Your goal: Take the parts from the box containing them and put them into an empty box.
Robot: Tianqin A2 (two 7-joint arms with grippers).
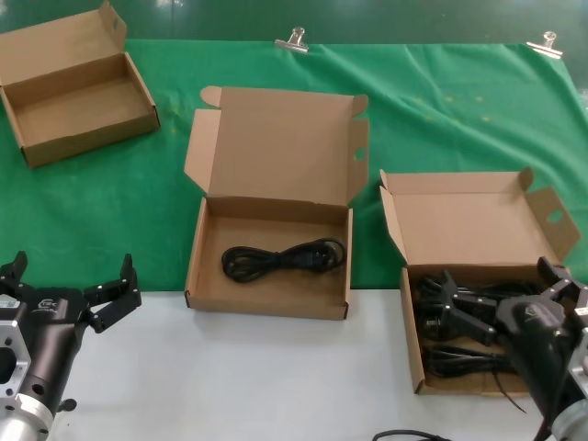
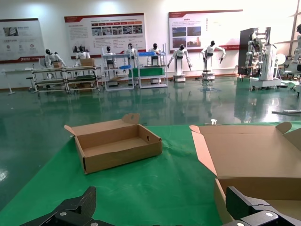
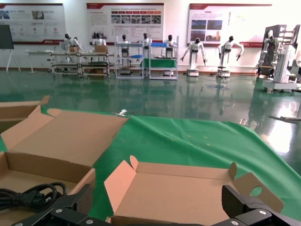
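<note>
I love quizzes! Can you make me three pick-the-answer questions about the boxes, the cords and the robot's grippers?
1. Where is the right gripper?
A. over the box on the right
B. over the far-left box
C. on the bare white table

2. How many cardboard boxes are there?
A. two
B. three
C. five

3. How is the left gripper?
A. shut on a cord
B. open, holding nothing
C. hidden

Answers:
1 A, it hangs above the black cords in that box.
2 B, left, middle, right.
3 B, its fingers are spread apart near the table's white edge.

Small open cardboard box on green cloth, perhaps empty; broad box lid alongside.
</note>
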